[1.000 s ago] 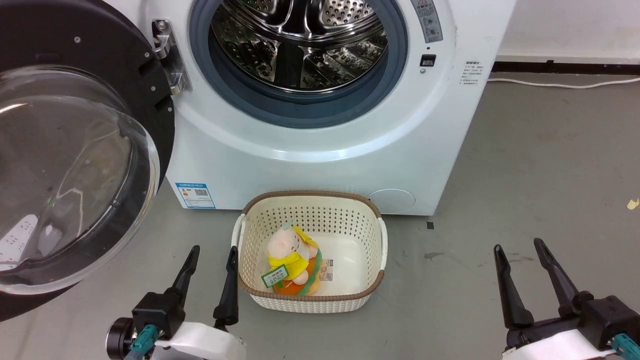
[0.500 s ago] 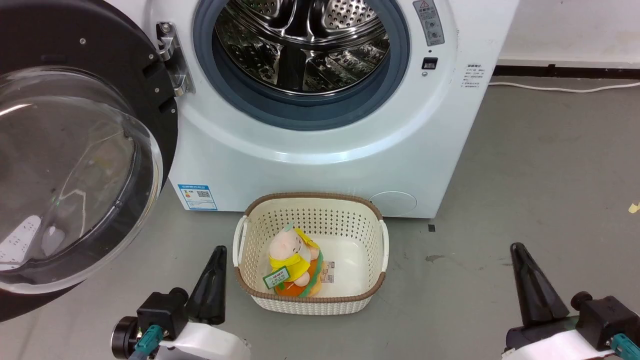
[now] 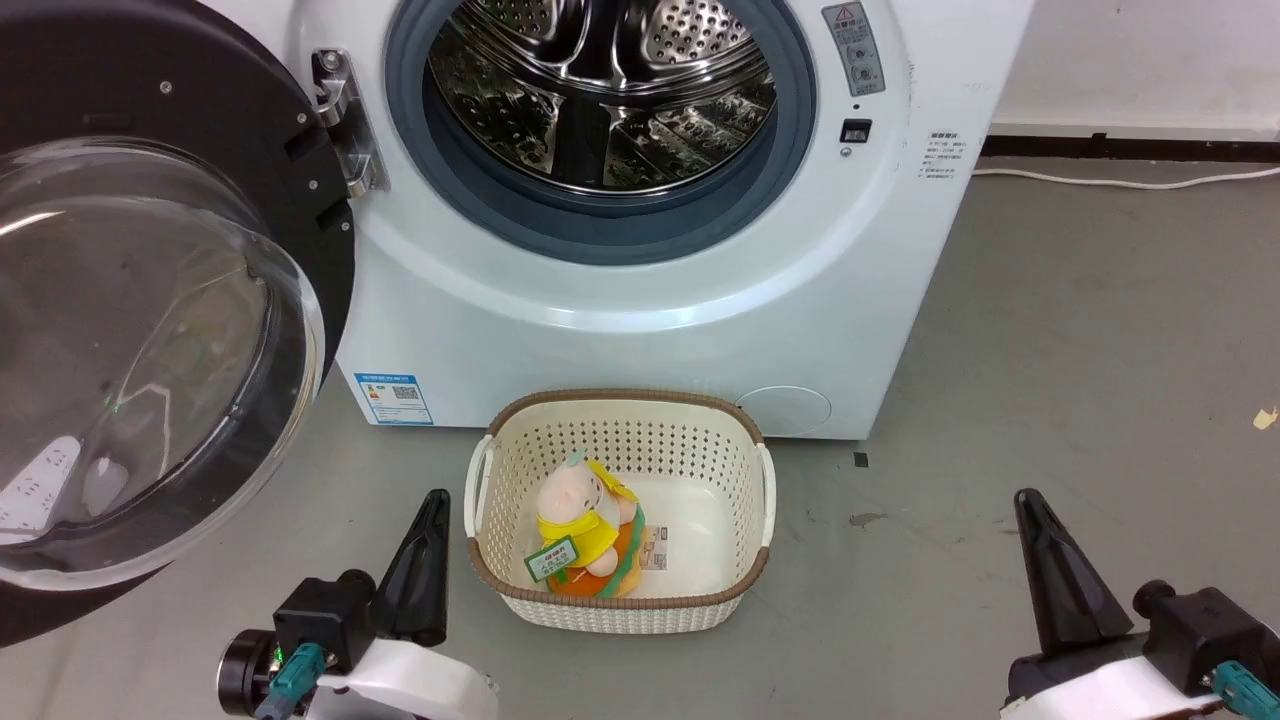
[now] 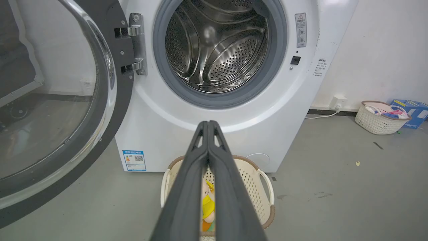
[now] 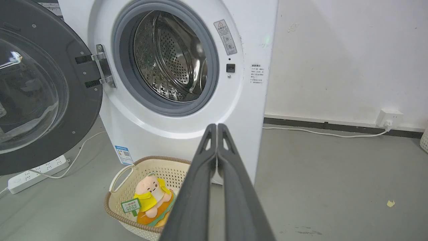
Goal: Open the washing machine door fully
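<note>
Washing machine door (image 3: 150, 330) stands swung wide open at the left of the machine. It is one big round glossy black ring with a clear bulging glass bowl in the middle, hung on a single metal hinge (image 3: 340, 120) and leaning out over the grey floor (image 3: 1050, 330).

Nearest are the two grippers, low over the floor. The left gripper (image 3: 436, 500) has its dark fingers pressed together on nothing, and the right gripper (image 3: 1030, 505) is the same. Both are well apart from the door.

Between them sits one cream perforated basket (image 3: 620, 395) with a brown rim, just in front of the machine, and one plush toy (image 3: 580, 530) in yellow lies in it. The basket is to the right of the door's lower edge, not touching it.

Behind it is the white washing machine (image 3: 650, 350), its grey seal (image 3: 600, 240) ringing the bare steel drum (image 3: 600, 90).

A white power strip (image 5: 36, 170) lies on the floor under the door. Farther off, a white cable (image 3: 1100, 180) runs along the wall to a socket (image 5: 389, 117), and a second basket (image 4: 383, 103) stands beside a blue box (image 4: 413, 108).
</note>
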{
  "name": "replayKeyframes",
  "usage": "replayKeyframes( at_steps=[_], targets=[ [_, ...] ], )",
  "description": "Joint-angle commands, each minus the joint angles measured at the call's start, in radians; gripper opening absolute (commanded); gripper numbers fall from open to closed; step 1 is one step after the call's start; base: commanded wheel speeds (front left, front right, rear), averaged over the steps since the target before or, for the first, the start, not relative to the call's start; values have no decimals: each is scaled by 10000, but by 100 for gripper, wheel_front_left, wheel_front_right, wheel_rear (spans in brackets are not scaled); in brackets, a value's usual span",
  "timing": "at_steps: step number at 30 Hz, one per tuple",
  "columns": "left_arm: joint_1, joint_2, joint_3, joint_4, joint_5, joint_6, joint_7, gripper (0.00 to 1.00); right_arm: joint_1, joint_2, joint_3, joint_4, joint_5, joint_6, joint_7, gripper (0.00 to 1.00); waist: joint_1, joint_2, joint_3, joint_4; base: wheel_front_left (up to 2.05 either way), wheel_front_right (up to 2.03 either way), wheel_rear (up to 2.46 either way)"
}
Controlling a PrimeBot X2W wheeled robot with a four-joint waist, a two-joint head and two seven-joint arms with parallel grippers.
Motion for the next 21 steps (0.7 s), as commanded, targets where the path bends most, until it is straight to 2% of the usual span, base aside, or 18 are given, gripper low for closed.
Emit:
replayKeyframes(
  at_steps=[1,21],
  targets=[
    [67,2,44,-88,95,60,67,0,-41,7,13,-27,-69,1,66,0,-1,0,-7,-4,0,0,0],
    [143,2,157,-351,358,192,455,0,-88,16,72,-72,-203,2,456,0,-1,0,-90,-45,0,0,0]
  ],
)
